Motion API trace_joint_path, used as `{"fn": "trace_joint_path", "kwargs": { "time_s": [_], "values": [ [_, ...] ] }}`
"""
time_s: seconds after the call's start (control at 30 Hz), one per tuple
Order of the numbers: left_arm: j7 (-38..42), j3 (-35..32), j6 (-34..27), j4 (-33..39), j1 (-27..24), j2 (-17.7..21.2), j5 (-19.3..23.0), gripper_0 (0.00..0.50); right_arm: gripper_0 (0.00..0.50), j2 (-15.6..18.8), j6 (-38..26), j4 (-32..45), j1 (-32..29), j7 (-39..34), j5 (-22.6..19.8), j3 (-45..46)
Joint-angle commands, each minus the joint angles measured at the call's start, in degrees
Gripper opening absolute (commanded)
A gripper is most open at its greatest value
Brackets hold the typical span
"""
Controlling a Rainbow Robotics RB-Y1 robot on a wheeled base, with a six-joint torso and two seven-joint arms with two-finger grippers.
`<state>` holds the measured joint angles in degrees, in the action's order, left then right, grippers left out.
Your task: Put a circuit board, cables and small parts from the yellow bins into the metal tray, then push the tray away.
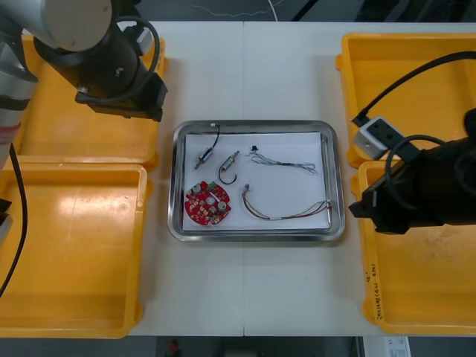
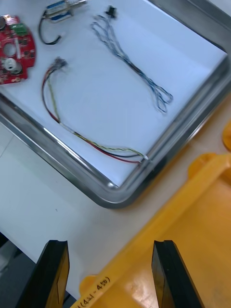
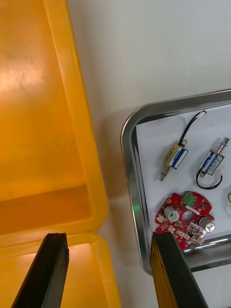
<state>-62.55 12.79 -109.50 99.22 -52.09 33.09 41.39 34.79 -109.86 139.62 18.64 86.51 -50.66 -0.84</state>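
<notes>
2 sets of jaws, both open, both empty. Left jaws: the black fingers [image 3: 54, 269] stand well apart w/ nothing btwn them, hovering above the spot where the 2 left yellow bins [image 3: 33, 120] meet rim to rim, near the left side of the metal tray [image 3: 129, 163]. Right jaws: fingers [image 2: 169, 274] likewise spread wide, gripping nothing. They hang over the rim of the near right bin [image 2: 197, 226] and the strip of pale surface [image 2: 43, 207] just beside the tray's near right corner. Front view puts that arm across the 2 right bins, approx where they meet.

Tray sits mid-surface btwn the 2 pairs of bins, touching none; shiny rim, white inside. Lying in it:
- 1 round red circuit board [image 1: 207, 204] at the near left corner.
- 2 small metal parts [image 1: 205, 157], side by side just beyond the board, each w/ a short black cable [image 1: 216, 137] attached. 1 lead runs toward the far rim, the other curls into a loop.
- 1 blue-and-white twisted cable [image 1: 286, 161] stretched across the far right part.
- 1 red-and-yellow cable [image 1: 286, 214] curving along the near right part, its end close to the corner by the right jaws.

The 2 long cables lie apart from each other.
</notes>
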Motion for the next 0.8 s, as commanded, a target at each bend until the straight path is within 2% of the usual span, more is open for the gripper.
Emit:
{"fn": "trace_joint_path", "kwargs": {
  "time_s": [0.03,0.2,0.37,0.6,0.67,0.8],
  "values": [
    [-2.5,-3.8,-0.5,2.4,-2.1,2.3,0.9,0.500,0.500,1.7,-0.1,0.3,6.4,4.2,3.3,-10.9],
    [-3.3,-6.6,-0.5,6.9,2.3,4.4,1.1,0.500,0.500,1.6,0.0,-1.9,10.5,5.4,6.2,-20.1],
    [-4.3,-8.3,-0.5,11.4,7.7,7.2,1.2,0.500,0.500,0.5,5.5,-4.8,12.9,12.0,8.6,-26.8],
    [-5.1,-12.3,-0.5,14.5,13.6,9.4,2.4,0.500,0.500,-0.4,13.1,-9.5,15.2,20.2,9.4,-33.4],
    [-5.6,-13.9,-0.5,16.6,16.7,10.2,3.0,0.500,0.500,-0.8,16.5,-11.6,16.4,23.2,11.3,-37.1],
    [-5.7,-16.4,-0.5,19.3,20.8,11.3,3.8,0.500,0.500,-1.0,19.7,-14.1,18.3,24.6,14.0,-42.8]
  ]
}}
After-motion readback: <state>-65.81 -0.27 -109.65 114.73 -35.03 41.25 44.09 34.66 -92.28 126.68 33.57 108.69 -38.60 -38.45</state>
